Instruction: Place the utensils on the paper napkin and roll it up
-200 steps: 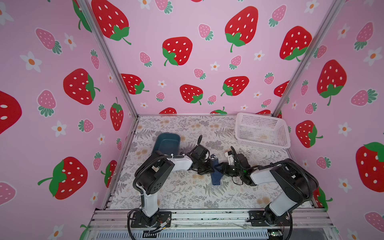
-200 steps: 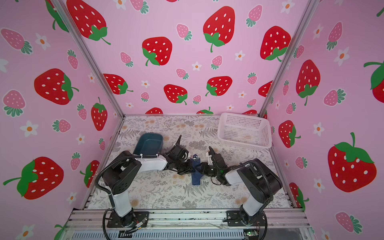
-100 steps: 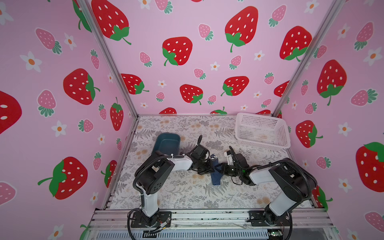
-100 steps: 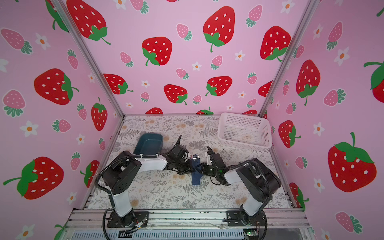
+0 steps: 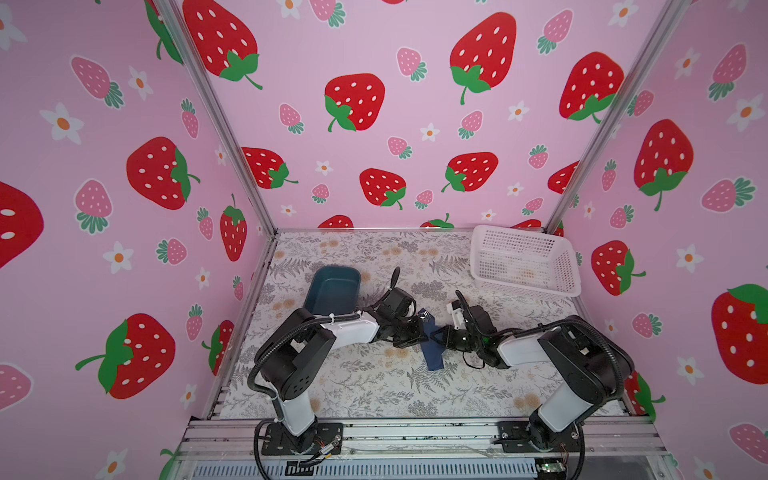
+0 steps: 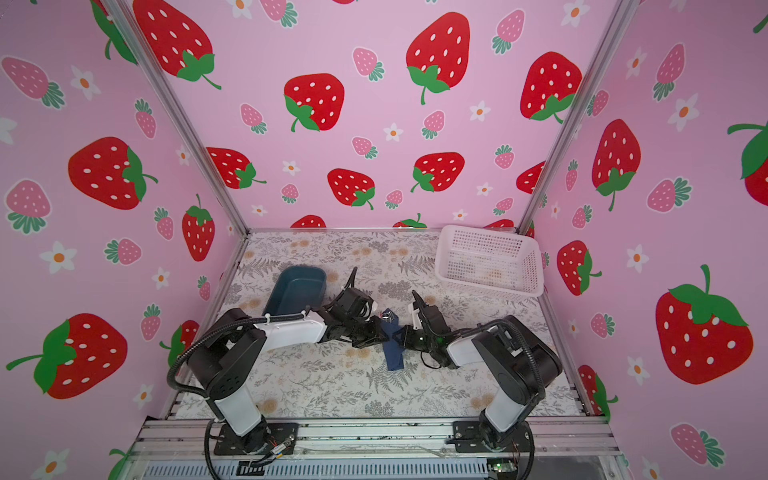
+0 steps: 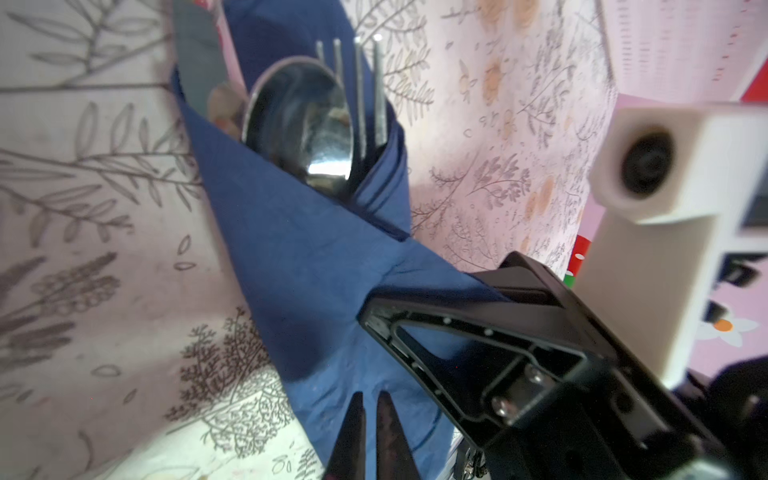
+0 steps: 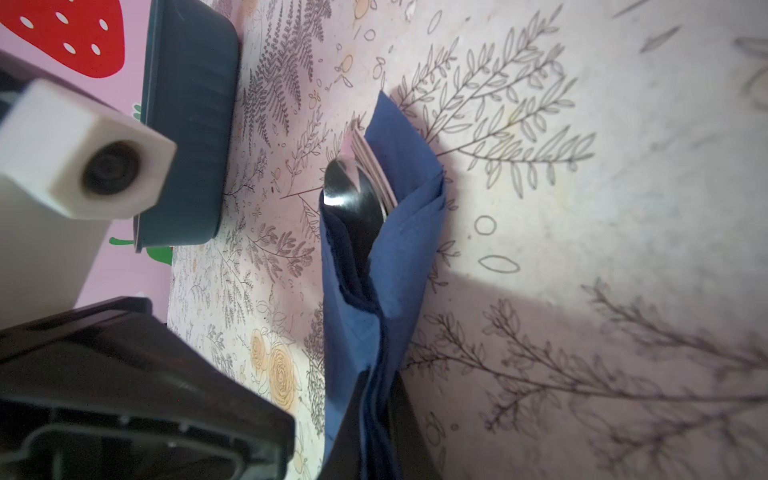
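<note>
While left end effector point(image 7: 371, 419) sits closed, right end effector point(image 8: 374, 419) pinches the paper napkin point(image 8: 399, 266).

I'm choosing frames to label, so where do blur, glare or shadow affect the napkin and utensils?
Left wrist view: glare spot on the spoon, napkin fairly sharp. Right wrist view: highlight on the spoon too, a broad shadow across the table, the other arm's camera blurred. In both top views: even light, no glare, utensils barely resolved.
</note>
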You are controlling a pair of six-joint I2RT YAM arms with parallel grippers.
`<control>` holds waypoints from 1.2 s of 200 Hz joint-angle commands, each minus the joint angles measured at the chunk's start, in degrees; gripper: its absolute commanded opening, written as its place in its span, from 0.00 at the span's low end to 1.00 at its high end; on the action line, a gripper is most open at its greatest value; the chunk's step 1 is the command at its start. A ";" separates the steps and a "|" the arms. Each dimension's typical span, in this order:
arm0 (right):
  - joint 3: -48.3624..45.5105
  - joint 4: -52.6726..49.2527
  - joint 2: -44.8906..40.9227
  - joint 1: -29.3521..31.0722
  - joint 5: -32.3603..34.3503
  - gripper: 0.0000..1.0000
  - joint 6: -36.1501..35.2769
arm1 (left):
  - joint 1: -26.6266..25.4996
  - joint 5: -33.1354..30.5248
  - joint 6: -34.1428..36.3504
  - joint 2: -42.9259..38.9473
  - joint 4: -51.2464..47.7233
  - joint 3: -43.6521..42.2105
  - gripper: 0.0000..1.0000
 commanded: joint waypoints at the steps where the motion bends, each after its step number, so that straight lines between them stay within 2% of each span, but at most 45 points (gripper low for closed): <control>1: -0.66 -1.54 -1.87 0.22 2.61 0.09 -0.74 | 0.70 -1.94 -0.20 -3.18 -0.46 -1.70 0.10; 81: 0.02 -3.22 -6.72 0.22 1.81 0.06 -6.15 | 4.03 -4.72 -0.68 -12.02 -0.54 -8.20 0.11; 116: -1.66 -1.53 -10.01 0.22 3.44 0.06 -6.67 | 4.37 -4.21 1.07 -14.25 -0.59 -9.11 0.12; 145: -0.92 -2.86 -12.00 0.22 2.34 0.05 -8.21 | 4.78 -4.19 1.15 -16.29 1.58 -10.46 0.13; 163: 0.07 -3.79 -12.25 0.22 1.17 0.05 -8.09 | 4.94 -2.78 1.35 -18.48 5.84 -12.04 0.22; 214: 4.72 -3.97 -13.37 0.04 -4.22 0.05 -6.82 | 6.51 -3.64 4.48 -26.11 9.08 -14.45 0.53; 240: 8.18 -5.92 -15.33 -0.14 -6.58 0.05 -7.96 | 9.08 -2.34 3.23 -30.06 17.84 -18.69 0.61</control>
